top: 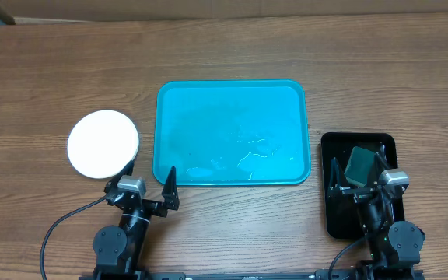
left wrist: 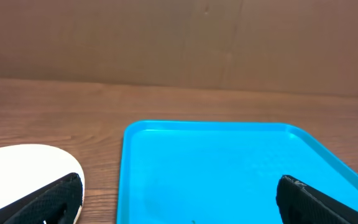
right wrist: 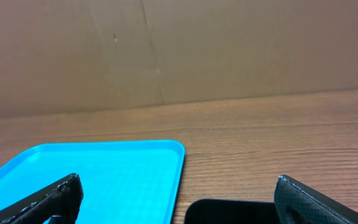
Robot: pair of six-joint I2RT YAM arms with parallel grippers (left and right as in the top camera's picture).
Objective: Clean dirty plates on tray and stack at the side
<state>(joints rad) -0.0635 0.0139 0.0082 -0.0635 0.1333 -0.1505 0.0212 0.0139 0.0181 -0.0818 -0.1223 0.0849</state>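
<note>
The turquoise tray (top: 232,132) lies mid-table, holding no plates, only wet streaks near its front right. A white round plate (top: 103,144) sits on the table left of the tray. I cannot tell whether other plates lie under it, and the yellow-green plate does not show. My left gripper (top: 149,177) is open and empty, between the plate and the tray's front left corner. In the left wrist view its fingers (left wrist: 179,199) frame the plate (left wrist: 23,171) and tray (left wrist: 229,162). My right gripper (top: 358,167) is open and empty over the black tray.
A smaller black tray (top: 341,218) stands right of the turquoise tray with a dark green sponge (top: 361,162) on it. The right wrist view shows the turquoise tray's corner (right wrist: 104,174) and the black tray's edge (right wrist: 229,211). A brown cardboard wall rises behind the table.
</note>
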